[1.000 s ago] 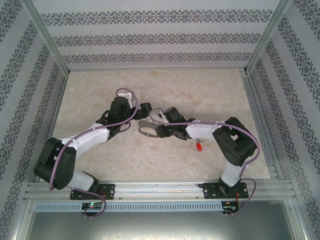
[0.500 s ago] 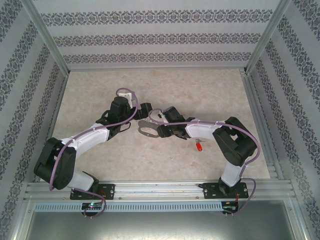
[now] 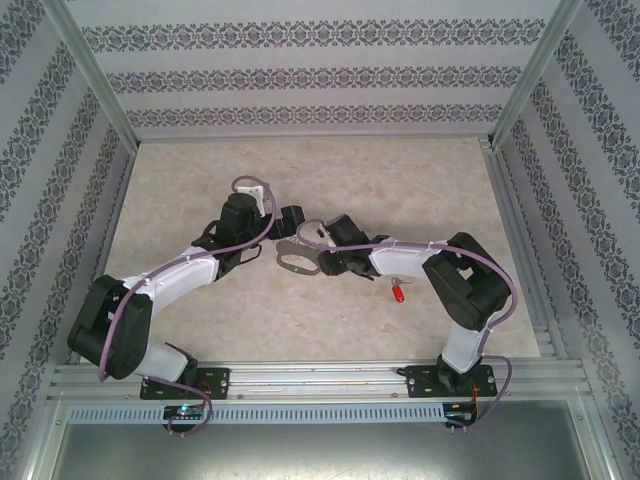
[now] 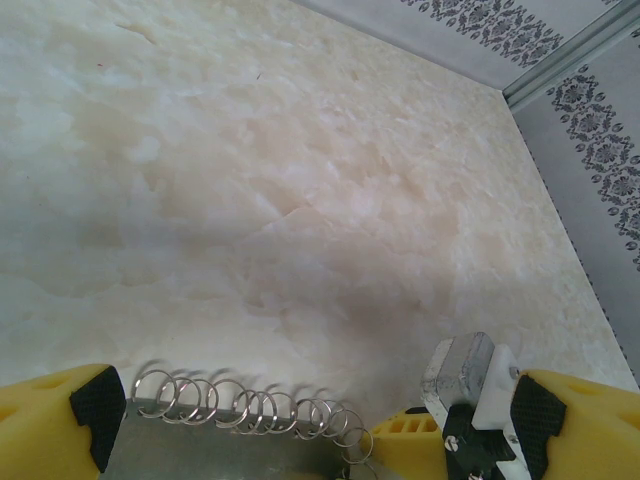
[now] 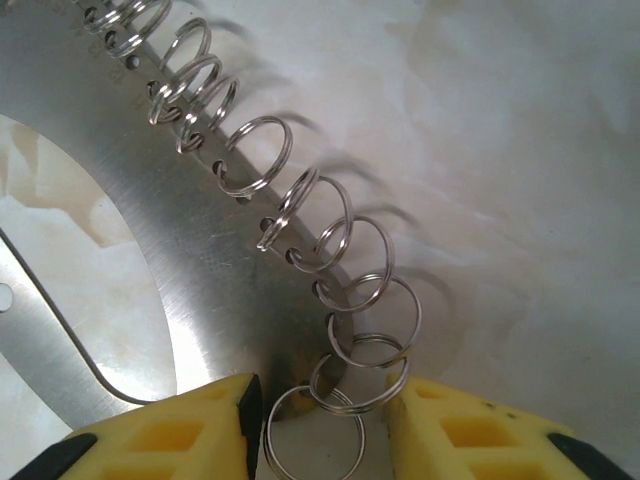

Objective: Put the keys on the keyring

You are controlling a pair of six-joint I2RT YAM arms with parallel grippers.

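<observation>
Far table [image 3: 330, 170] open, left arm [image 3: 180, 268], right arm [image 3: 410, 262] crowd keyring [image 3: 293, 263]

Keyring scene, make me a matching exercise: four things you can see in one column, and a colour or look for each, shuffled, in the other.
Things:
1. key
2. keyring
3. small rings
4. table

Looks:
A. cream, marbled
B. red head
C. flat silvery metal band
D. thin wire loops in a row along an edge

Pairs: 1-B, 2-C, 3-D, 4-A
</observation>
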